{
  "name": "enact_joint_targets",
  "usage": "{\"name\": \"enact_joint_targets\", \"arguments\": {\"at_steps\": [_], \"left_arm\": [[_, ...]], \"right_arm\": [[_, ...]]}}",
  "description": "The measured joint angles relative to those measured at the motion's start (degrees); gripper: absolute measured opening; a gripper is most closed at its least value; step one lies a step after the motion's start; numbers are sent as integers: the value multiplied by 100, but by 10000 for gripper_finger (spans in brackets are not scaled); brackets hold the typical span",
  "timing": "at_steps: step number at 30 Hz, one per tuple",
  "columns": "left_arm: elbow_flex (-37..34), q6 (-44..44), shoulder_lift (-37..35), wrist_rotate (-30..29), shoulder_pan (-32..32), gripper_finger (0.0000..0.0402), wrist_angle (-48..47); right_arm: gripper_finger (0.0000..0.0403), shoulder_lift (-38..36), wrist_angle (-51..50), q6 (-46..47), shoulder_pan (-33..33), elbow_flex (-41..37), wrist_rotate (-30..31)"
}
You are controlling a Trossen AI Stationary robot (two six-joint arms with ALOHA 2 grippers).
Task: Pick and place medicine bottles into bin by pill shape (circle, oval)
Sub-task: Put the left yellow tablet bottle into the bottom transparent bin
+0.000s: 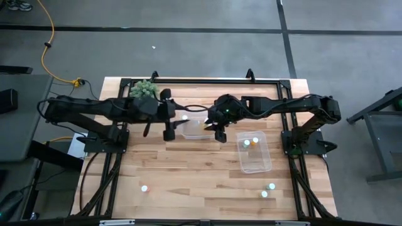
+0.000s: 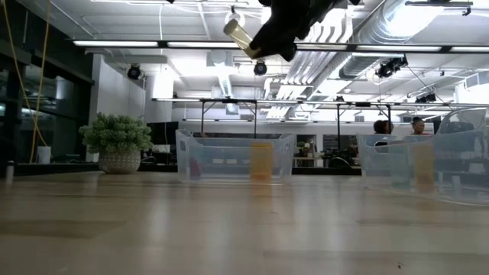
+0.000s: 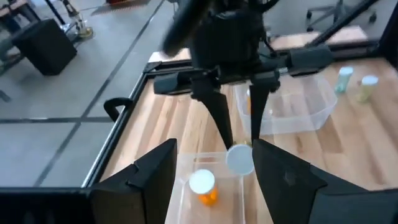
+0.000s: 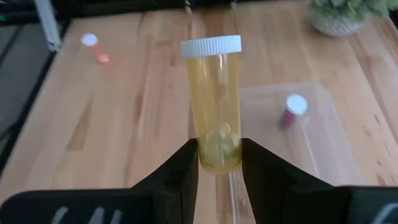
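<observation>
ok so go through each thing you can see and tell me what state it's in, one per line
right gripper: shut on yellow bottle, raised over the middle tub
yellow bottle: capped, held at its base, pills inside
left gripper: open, holding nothing, beside the middle tub
middle tub: open-topped, two capped bottles inside
right tub: open-topped, two bottles inside
loose bottles: capped, on the table

Low view: right gripper (image 2: 263,47) cut off at 12 o'clock edge. High view: pill shapes in loose bottles (image 1: 267,190) unreadable (too small).
</observation>
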Motion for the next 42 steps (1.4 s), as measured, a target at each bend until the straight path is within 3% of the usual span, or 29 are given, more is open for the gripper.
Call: {"name": "enact_joint_targets", "arguments": {"at_steps": [5,10,14,18,22,25,33,42], "left_arm": [[-213,-731,-435,-2,0,200,-70],[-1163,-1565,-1161,-203,-38,200,663],[-2147,-2139,-1691,-363,-137,200,1913],[-2914,-2567,-1903,-498,-240,200,3104],[-3384,-2672,-1767,-785,-275,200,4309],[-3518,-2589,-1412,-873,-255,200,5004],[-3508,-2235,-369,-384,-53,200,6773],[-3429,-2234,-191,-121,62,200,6946]], "right_arm": [[99,-21,203,-99,-8,0,-256],[99,-71,274,-99,-112,-16,-519],[99,-161,1345,129,-237,-466,-852],[99,-201,3280,937,-367,-1206,-1020],[99,-171,5119,1640,-418,-1758,-937],[99,-160,5775,1980,-418,-1929,-810],[99,-155,5733,2012,-396,-1867,-792],[99,-153,5742,2006,-367,-1867,-890]]}}
